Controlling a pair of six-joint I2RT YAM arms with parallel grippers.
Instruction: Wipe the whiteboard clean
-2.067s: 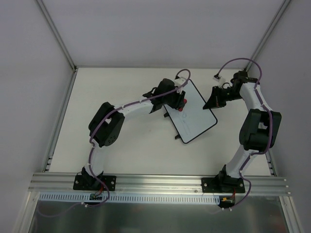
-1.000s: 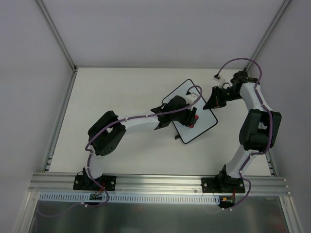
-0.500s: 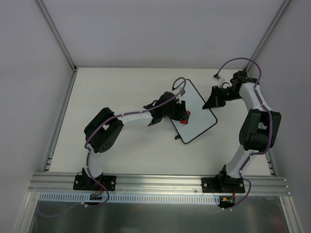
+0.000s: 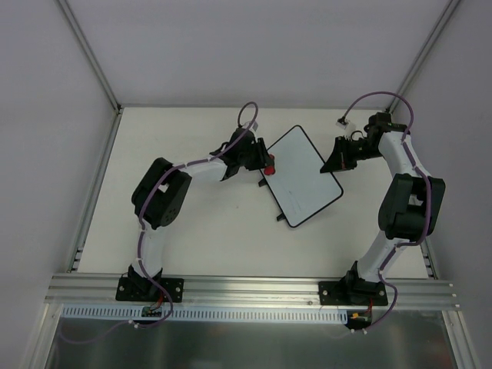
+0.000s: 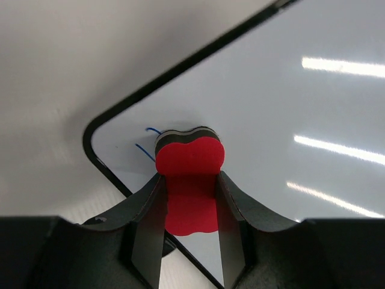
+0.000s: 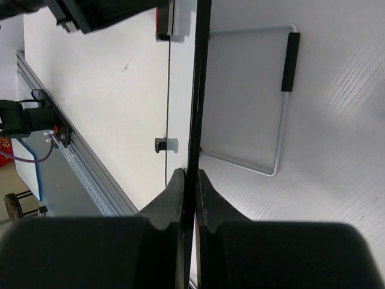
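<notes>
The whiteboard (image 4: 304, 175) with a thin black frame stands tilted mid-table. My left gripper (image 4: 265, 163) is shut on the red eraser (image 5: 189, 158) and presses it on the board's left corner (image 5: 102, 129), where short blue marks (image 5: 144, 139) show beside the eraser. The rest of the board face (image 5: 313, 120) looks white. My right gripper (image 4: 336, 163) is shut on the board's right edge (image 6: 198, 90), seen edge-on in the right wrist view, with its wire stand (image 6: 283, 108) behind it.
The white table (image 4: 200, 231) is walled at the left, back and right. An aluminium rail (image 4: 246, 286) runs along the near edge. A small white connector (image 4: 343, 121) lies at the back right.
My left gripper has swept the eraser from the board's lower middle up and left to its left corner. The right arm and the board have not moved.
</notes>
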